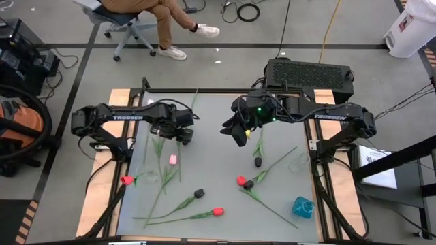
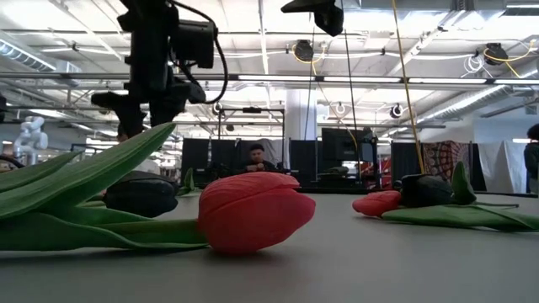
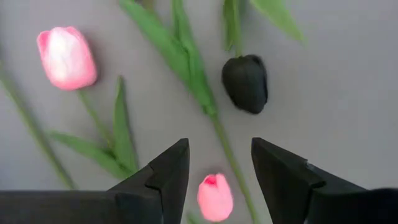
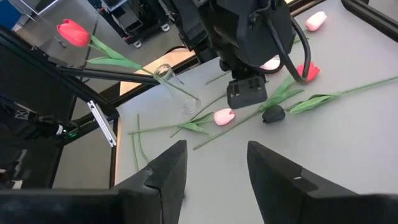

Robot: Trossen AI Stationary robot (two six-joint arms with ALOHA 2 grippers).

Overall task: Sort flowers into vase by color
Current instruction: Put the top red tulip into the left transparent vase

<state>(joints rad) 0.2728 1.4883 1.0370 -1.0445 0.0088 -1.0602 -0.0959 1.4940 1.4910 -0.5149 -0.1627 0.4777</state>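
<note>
- Since its two fingers stand apart with nothing between them, we read the left end effector [image 3: 219, 144] as released and empty. It hangs over the left half of the counter [image 1: 211, 160], directly above a small pink tulip head [image 3: 214, 198].
- A larger pink tulip [image 3: 66, 57] and a black tulip [image 3: 245, 83] lie just beyond that head. Their stems and leaves cross, so we judge that a clean pick there needs a stem free of its neighbours.
- The right end effector [image 4: 214, 146] is also released and holds nothing. It hovers above the middle of the counter, turned toward the left arm, and we take it to be waiting.
- Most flowers lie flat and loose on the counter. We see a red tulip [image 1: 218, 211] at the near edge and another black tulip [image 1: 199, 193] just beside its stem. A red head [image 1: 241, 180] touches a black head [image 1: 248, 184] on the right half.
- A clear glass vase [image 4: 178, 93] on the left side stands upright. The stem of a red tulip [image 4: 73, 31] seems to run to its mouth, though we cannot tell whether it sits inside.
- A second clear vase [image 1: 300, 162] stands near the right edge, with a blue container [image 1: 303, 207] nearer the front. We see no flower in either, so the sorting appears barely begun.
</note>
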